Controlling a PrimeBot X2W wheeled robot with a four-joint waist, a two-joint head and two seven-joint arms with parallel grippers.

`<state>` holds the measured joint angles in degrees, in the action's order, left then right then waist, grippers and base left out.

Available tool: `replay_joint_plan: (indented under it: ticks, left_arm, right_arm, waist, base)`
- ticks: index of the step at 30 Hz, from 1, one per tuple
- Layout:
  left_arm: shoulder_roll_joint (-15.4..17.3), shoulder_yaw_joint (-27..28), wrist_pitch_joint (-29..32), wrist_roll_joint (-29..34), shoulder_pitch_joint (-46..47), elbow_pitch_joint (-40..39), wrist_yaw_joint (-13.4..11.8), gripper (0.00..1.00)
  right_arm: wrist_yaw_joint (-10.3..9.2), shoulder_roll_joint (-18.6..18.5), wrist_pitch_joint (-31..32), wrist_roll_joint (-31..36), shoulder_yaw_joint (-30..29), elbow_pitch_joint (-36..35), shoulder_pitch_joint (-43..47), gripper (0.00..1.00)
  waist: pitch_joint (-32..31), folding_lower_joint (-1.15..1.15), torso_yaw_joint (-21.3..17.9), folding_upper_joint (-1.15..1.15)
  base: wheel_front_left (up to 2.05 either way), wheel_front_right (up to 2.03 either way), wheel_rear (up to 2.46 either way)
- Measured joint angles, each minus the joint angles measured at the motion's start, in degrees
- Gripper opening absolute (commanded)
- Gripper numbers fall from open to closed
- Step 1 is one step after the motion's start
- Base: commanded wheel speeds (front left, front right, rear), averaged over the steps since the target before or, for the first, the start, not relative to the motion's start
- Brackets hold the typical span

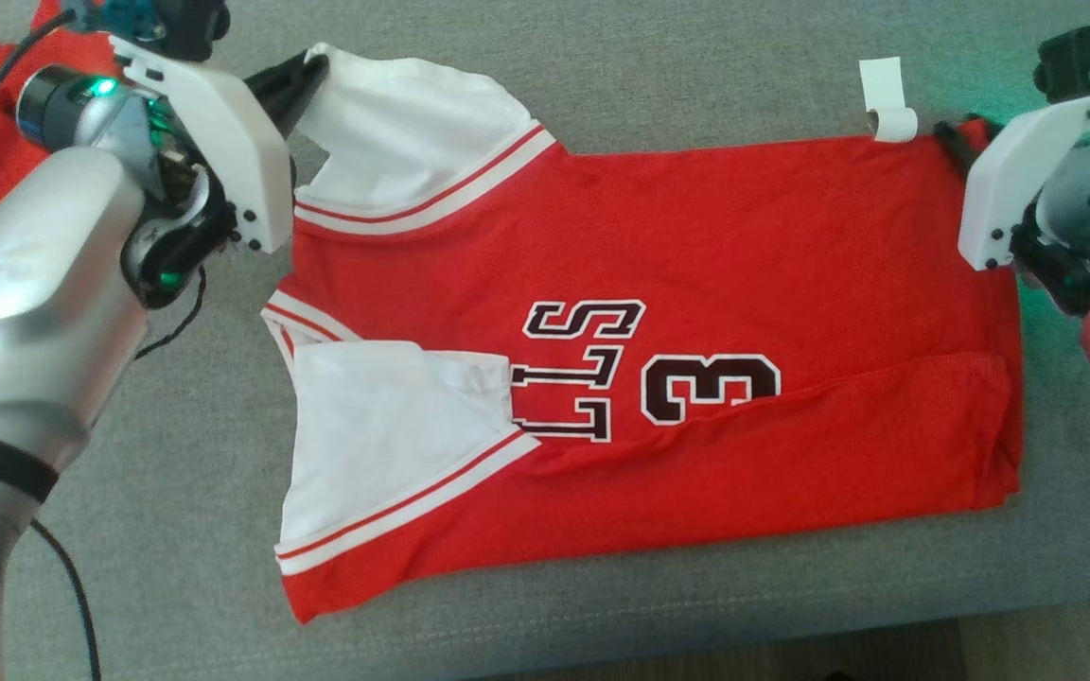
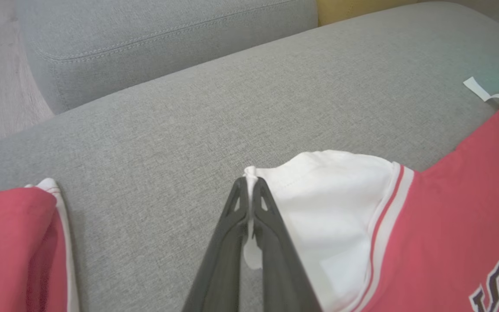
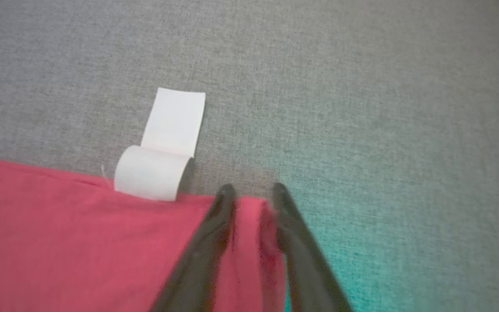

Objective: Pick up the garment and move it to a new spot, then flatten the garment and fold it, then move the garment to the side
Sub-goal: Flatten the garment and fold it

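Left gripper (image 2: 249, 185) — tight on white sleeve (image 2: 323, 208)

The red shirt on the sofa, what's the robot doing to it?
The robot is working on a red jersey spread out on the grey sofa. Its left end effector is pinching the edge of a white sleeve. Its right end effector sits open around the bottom corner near the white tag, not clamped yet.

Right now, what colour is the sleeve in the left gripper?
The sleeve is white; the left wrist view shows it best.
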<state>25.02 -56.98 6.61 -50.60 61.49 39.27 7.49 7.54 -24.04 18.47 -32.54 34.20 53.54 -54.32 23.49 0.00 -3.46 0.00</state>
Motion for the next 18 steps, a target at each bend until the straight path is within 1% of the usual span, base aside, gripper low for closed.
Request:
replay_joint_plan:
  ticks: [4,7,11,12,14,18]
  left_arm:
    - [-0.04,0.03,-1.83,0.05,0.40,1.36,-0.67,0.00]
    - [-0.29,0.16,-4.46,1.29,2.27,3.23,-1.78,0.00]
    - [-0.85,0.40,-7.33,2.50,4.72,5.50,-2.55,0.00]
    - [-0.85,0.40,-7.33,2.50,4.72,5.50,-2.55,0.00]
    - [-1.47,0.66,-8.64,2.71,6.04,6.90,-2.97,0.00]
    - [-2.65,1.45,-10.85,3.64,9.06,9.64,-2.99,0.00]
  right_arm:
    - [0.00,-0.23,-1.27,-1.01,0.76,0.19,-0.46,0.00]
    - [0.00,-0.43,-5.26,-0.89,0.74,1.86,-1.83,0.00]
    - [0.00,-0.18,-9.54,0.58,0.52,3.46,-5.43,0.00]
    - [0.00,-0.18,-9.54,0.58,0.52,3.46,-5.43,0.00]
    - [0.00,0.00,-11.37,1.52,0.23,4.77,-7.36,0.00]
    - [0.00,0.65,-15.81,3.64,-1.19,7.82,-10.51,0.00]
  waist:
    - [0.21,0.00,-0.20,0.00]
    - [0.56,0.00,-0.43,0.00]
    - [1.01,0.00,-0.68,0.00]
    - [1.01,0.00,-0.68,0.00]
    - [1.32,0.00,-0.74,0.00]
    - [2.18,0.00,-0.93,0.00]
  base:
    - [0.00,0.00,0.00]
    - [0.00,0.00,0.00]
    - [0.00,0.00,0.00]
    - [0.00,0.00,0.00]
    - [0.00,0.00,0.00]
    - [0.00,0.00,0.00]
